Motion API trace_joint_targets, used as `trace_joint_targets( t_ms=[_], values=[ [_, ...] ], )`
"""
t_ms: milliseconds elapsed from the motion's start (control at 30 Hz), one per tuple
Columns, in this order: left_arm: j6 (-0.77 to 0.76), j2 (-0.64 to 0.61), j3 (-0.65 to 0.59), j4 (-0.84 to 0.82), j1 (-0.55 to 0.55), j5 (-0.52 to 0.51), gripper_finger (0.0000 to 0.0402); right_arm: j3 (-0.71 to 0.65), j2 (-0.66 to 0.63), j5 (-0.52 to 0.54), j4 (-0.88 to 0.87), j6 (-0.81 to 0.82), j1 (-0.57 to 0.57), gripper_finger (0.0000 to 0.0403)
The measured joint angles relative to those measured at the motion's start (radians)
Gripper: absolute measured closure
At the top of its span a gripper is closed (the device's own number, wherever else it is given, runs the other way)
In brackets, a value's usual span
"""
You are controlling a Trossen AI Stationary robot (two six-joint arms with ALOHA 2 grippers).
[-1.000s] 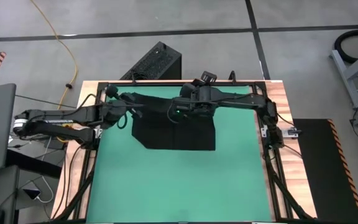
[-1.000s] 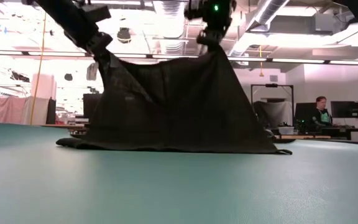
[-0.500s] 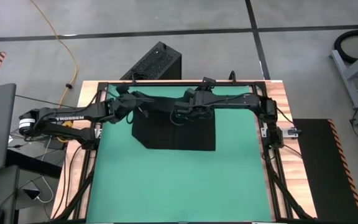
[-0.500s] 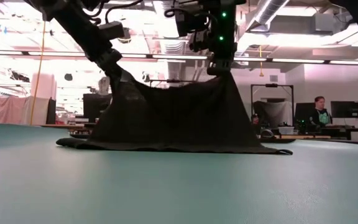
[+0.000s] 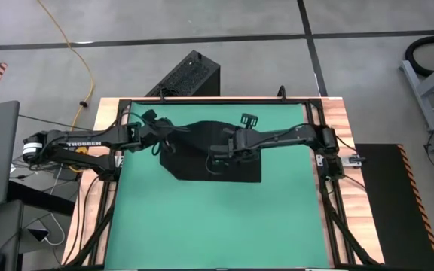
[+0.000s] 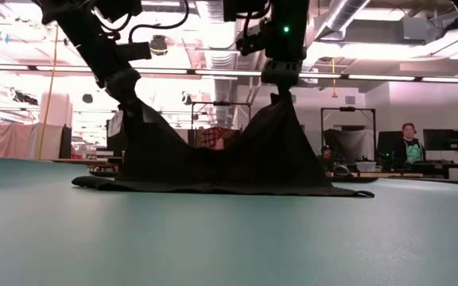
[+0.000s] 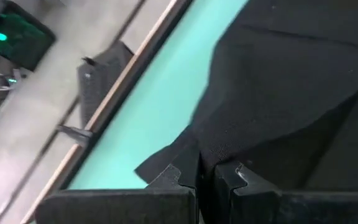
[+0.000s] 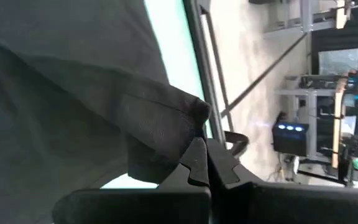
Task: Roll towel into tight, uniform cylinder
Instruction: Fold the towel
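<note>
So both grippers have a corner each of the plain black soft cloth towel [image 5: 213, 158], which sits on the flat green mat [image 5: 217, 218] toward its far edge, roughly centred between the left and right edges. The left gripper [image 5: 168, 141] is pinched tight on the far-left corner and the right gripper [image 5: 215, 156] is clamped on the far-right part, both raised off the mat. From the low view the far edge hangs slack between the two grips with a sag in the middle, while the near edge lies flat on the mat. The lifted edge runs left to right, so that's the roll's long axis, I'd say. The flat part lies on the near side of both grippers, so rolling means carrying that edge toward the near edge evenly; the right gripper looks further over the cloth.
</note>
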Motion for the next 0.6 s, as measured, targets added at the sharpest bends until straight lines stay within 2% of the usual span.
trace_joint_targets(
  t_ms=[233,600],
  values=[
    [-0.035,0.000,0.000,-0.008,-0.022,0.122,0.0401,0.000,0.000,-0.044,-0.036,0.054,0.021,0.0403],
    [-0.071,0.000,0.000,-0.120,-0.041,0.129,0.0401,0.000,0.004,-0.119,-0.060,0.096,0.037,0.0403]
  ],
)
